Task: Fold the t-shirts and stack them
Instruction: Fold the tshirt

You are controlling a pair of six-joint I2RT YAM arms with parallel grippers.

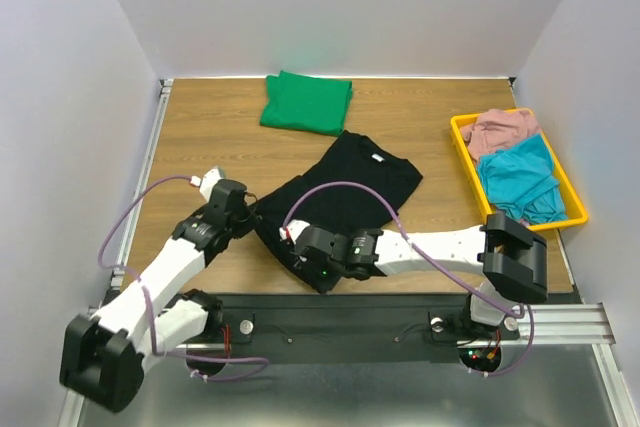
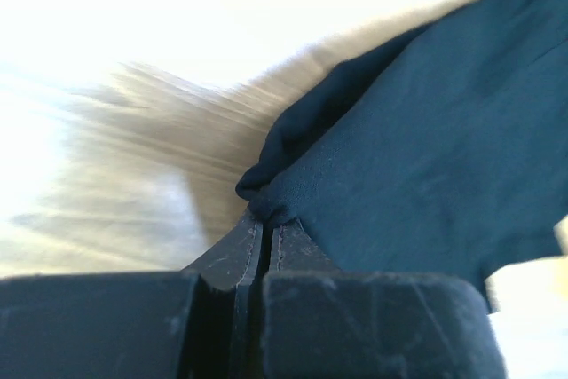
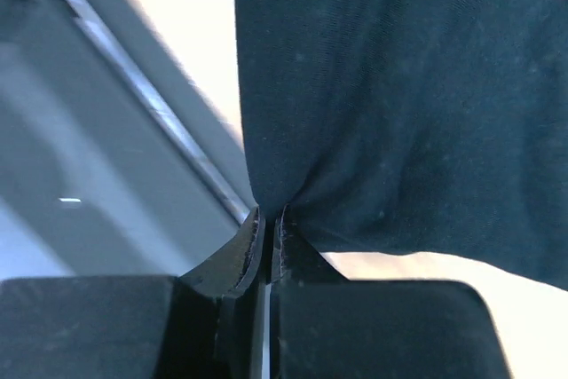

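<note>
The black t-shirt [image 1: 350, 187] lies in the middle of the wooden table, its white neck tag at the far end. My left gripper [image 1: 248, 213] is shut on the shirt's near left edge; the left wrist view shows the cloth [image 2: 417, 130] pinched at my gripper [image 2: 266, 217]. My right gripper [image 1: 300, 252] is shut on the shirt's near edge by the table front; the right wrist view shows the cloth [image 3: 399, 86] bunched at my gripper [image 3: 271, 215]. The green t-shirt [image 1: 306, 101] lies folded at the far middle of the table.
A yellow tray [image 1: 462, 152] at the right holds a pink cloth [image 1: 502, 129] and a teal cloth [image 1: 522, 179]. A metal rail [image 1: 560, 322] runs along the near edge. White walls enclose the table on three sides.
</note>
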